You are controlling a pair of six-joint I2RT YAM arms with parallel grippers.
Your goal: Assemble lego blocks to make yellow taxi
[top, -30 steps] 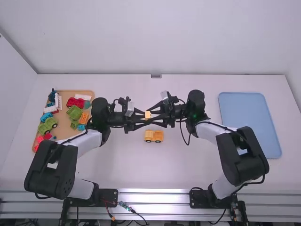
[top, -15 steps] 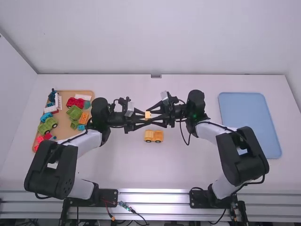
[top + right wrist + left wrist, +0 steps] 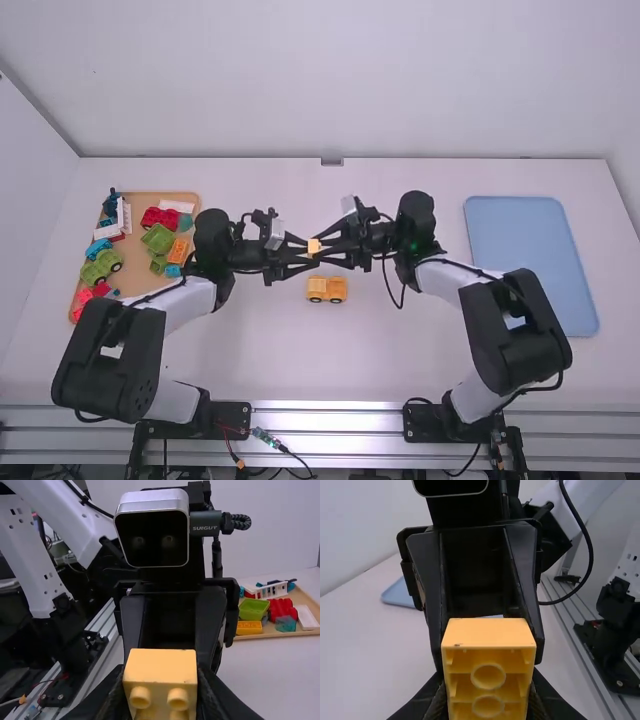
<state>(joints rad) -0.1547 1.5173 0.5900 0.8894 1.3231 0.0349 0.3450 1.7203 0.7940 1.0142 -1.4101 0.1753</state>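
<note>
Block (image 3: 314, 246) now tilts slightly, midway between the bench's (image 3: 300, 365) side edges, left pincer (image 3: 486, 700) and right pincer (image 3: 160, 700) both closed on it. Probably a regrip before topping the chassis (image 3: 327, 289).

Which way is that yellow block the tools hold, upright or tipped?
Tipped: the yellow block shows its studs in the right wrist view, its hollow bottom in the left.

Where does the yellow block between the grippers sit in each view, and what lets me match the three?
High view: yellow block, near the middle, beyond the wheeled yellow piece.
Left wrist view: between that arm's fingertips, hollow side facing the camera.
Right wrist view: between that arm's fingertips, studs facing the camera.
Shared landmark: left gripper and right gripper, meeting at it.
</note>
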